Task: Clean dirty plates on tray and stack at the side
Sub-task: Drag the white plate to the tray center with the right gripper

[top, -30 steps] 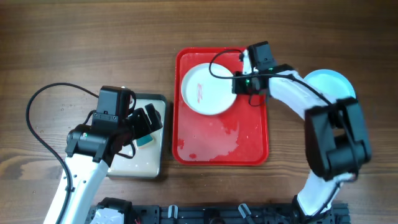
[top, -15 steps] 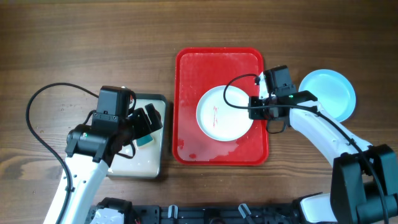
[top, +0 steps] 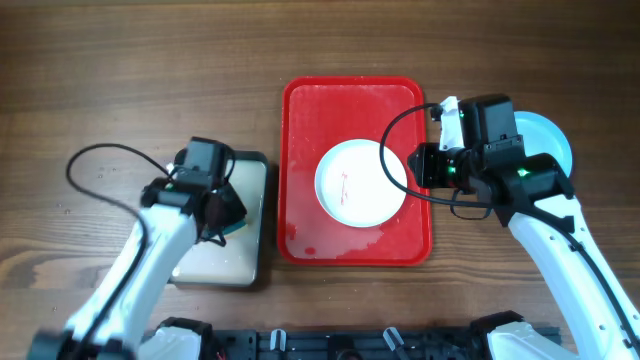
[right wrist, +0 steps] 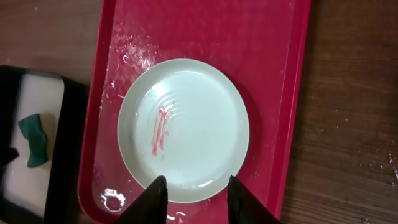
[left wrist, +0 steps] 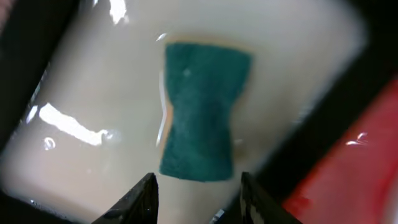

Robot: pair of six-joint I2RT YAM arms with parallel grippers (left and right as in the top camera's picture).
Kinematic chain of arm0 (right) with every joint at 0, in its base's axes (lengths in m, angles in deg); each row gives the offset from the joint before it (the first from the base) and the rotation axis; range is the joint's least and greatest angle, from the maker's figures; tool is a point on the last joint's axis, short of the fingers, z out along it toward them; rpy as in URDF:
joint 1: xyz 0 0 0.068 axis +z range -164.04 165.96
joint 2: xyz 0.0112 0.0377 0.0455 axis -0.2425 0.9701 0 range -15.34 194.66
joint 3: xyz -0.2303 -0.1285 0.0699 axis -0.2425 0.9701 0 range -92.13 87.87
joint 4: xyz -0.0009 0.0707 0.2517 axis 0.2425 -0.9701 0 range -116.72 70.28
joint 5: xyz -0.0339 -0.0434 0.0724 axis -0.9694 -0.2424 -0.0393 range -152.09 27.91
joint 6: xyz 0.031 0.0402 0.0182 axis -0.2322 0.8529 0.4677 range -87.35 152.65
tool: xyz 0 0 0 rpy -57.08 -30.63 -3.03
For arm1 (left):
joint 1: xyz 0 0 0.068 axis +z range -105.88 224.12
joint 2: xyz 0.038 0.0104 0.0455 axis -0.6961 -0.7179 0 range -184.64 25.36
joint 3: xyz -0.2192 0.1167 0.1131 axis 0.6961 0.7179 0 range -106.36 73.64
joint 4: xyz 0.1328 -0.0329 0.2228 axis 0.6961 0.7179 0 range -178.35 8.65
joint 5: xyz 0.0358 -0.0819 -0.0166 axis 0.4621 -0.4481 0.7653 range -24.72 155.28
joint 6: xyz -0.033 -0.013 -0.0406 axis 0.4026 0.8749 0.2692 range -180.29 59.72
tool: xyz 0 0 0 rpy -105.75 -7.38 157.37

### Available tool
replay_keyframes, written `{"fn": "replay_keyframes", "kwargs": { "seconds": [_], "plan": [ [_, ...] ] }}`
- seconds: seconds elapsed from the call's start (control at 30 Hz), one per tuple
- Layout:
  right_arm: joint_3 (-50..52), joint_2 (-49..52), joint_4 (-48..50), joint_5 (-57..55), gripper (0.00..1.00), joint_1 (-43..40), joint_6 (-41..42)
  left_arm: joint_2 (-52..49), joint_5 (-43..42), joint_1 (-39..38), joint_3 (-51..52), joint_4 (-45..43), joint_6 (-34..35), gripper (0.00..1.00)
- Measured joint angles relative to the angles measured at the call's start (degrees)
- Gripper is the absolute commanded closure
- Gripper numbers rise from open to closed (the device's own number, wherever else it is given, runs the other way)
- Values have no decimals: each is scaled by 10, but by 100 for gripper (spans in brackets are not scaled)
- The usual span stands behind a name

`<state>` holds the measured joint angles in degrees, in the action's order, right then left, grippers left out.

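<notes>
The right gripper (right wrist: 198,200) has its two fingers spread with nothing between them, and it hovers over the near rim of the round shallow white plate (right wrist: 183,118). That plate lies flat on the large red rectangular plastic tray (right wrist: 205,31), near the middle of the tray's width. A thin red smear (right wrist: 160,129) crosses the plate's middle, so this one is not yet clean.

The left gripper (left wrist: 198,196) is likewise open and empty. It is poised just above the dark green sponge (left wrist: 202,112), which lies in the pale, wet inside of the dark-rimmed metal pan (left wrist: 298,62). From overhead the pan sits just left of the tray.

On the wooden table (top: 150,60) to the right of the tray rests a round light blue plate (top: 553,135), partly hidden under the right arm (top: 540,215) (whether another plate lies beneath it cannot be told).

As a judgement, the job looks well under way: at least one plate is already at the side, and only the white one is left on the tray. What remains is to take up the sponge, wipe off the smear and carry that plate over to the stack
</notes>
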<state>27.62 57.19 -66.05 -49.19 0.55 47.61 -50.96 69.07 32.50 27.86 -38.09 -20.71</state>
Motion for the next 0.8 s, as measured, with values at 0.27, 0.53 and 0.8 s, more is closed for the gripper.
{"fn": "replay_keyframes", "kwargs": {
  "seconds": [0.27, 0.53, 0.8],
  "plan": [
    [0, 0, -6, 1, 68, 0, 2, -172, -59, 1, -14, -59, 34, 96],
    [0, 0, -10, 1, 68, 0, 2, -139, -27, 1, -98, 56, -5, 43],
    [0, 0, -10, 1, 67, 0, 2, -176, 57, 1, -36, -113, -20, 96]
  ]
}}
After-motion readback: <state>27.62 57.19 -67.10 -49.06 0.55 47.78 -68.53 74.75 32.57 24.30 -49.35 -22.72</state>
